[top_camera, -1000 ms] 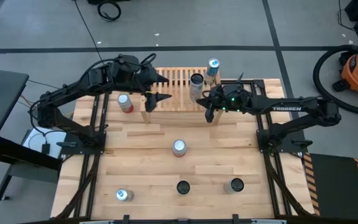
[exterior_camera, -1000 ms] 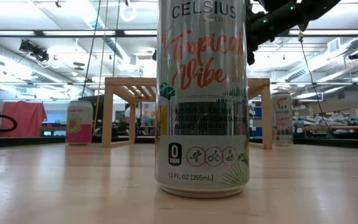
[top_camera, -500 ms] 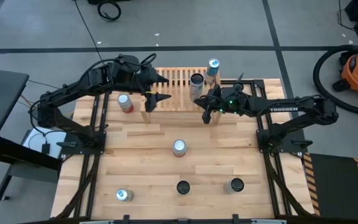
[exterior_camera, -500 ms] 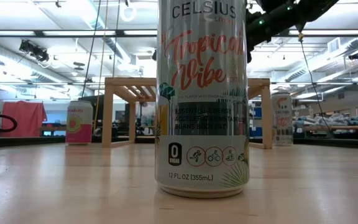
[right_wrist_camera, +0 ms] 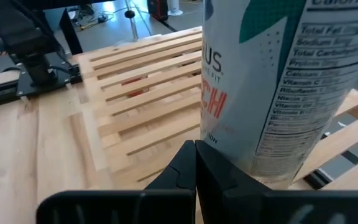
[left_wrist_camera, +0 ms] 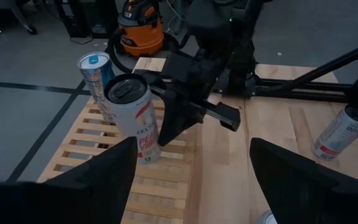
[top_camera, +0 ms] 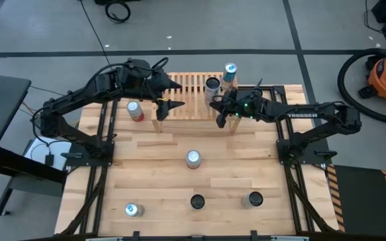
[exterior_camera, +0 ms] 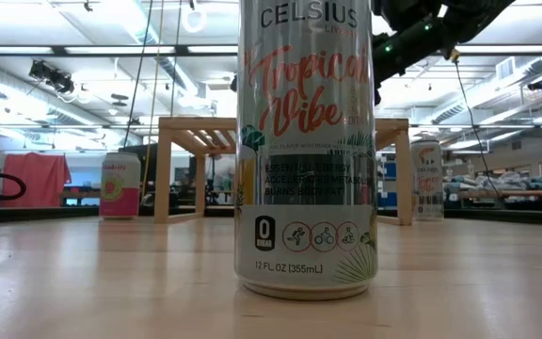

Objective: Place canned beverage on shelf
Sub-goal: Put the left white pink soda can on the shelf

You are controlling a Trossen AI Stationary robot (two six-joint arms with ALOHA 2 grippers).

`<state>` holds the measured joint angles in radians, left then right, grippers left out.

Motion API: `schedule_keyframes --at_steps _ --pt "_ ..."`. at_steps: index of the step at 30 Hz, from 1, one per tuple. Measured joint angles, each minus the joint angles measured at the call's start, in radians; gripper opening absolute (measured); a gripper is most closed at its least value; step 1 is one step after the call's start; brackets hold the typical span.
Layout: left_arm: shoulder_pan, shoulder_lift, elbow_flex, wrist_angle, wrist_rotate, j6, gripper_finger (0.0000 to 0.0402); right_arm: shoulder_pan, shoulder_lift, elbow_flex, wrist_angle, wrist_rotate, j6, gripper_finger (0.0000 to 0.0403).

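Observation:
The wooden shelf (top_camera: pixel 187 99) stands at the table's far edge; its slats show in the right wrist view (right_wrist_camera: pixel 142 93). Two cans stand on its right part, a white one (top_camera: pixel 212 85) and a blue-topped one (top_camera: pixel 230 69) behind it. My right gripper (top_camera: pixel 220 119) is shut and empty at the near side of the white can (right_wrist_camera: pixel 272 81), low by its base. My left gripper (top_camera: pixel 179 95) is wide open and empty above the shelf's left part, and it sees the white can (left_wrist_camera: pixel 135 118) and my right gripper (left_wrist_camera: pixel 188 102). My right gripper's shut fingertips (right_wrist_camera: pixel 194 152) stand right in front of the white can's lower side wall (right_wrist_camera: pixel 229 146). I cannot tell whether they touch it. The can stands upright on the slats.
A pink can (top_camera: pixel 135 110) stands on the table left of the shelf. One can (top_camera: pixel 193 158) stands mid-table and fills the low view (exterior_camera: pixel 307 151). Three more stand near the front edge (top_camera: pixel 132 210), (top_camera: pixel 198 201), (top_camera: pixel 253 199).
My right gripper has gone a little toward the table's left and far edges, closer to the white can on the shelf. My left arm has kept still.

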<state>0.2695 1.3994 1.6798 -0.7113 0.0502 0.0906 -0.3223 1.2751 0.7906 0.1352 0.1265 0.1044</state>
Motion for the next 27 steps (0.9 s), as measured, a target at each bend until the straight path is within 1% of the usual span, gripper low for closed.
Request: schedule_keyframes --at_steps 15,17,19,27 --pt "0.0 0.0 0.0 0.0 0.0 0.0 0.0314 -0.082 0.0 0.0 -0.007 -0.05 0.001 0.0005" --pt "0.0 0.0 0.0 0.0 0.0 0.001 0.0314 -0.09 0.0 0.0 -0.008 -0.07 0.006 0.0005" --pt "0.0 0.0 0.0 0.0 0.0 0.001 0.0314 -0.093 0.0 0.0 -0.009 -0.096 0.009 0.0005" --pt "0.0 0.0 0.0 0.0 0.0 0.001 0.0314 -0.09 -0.001 0.0 -0.043 -0.097 0.059 0.0005"
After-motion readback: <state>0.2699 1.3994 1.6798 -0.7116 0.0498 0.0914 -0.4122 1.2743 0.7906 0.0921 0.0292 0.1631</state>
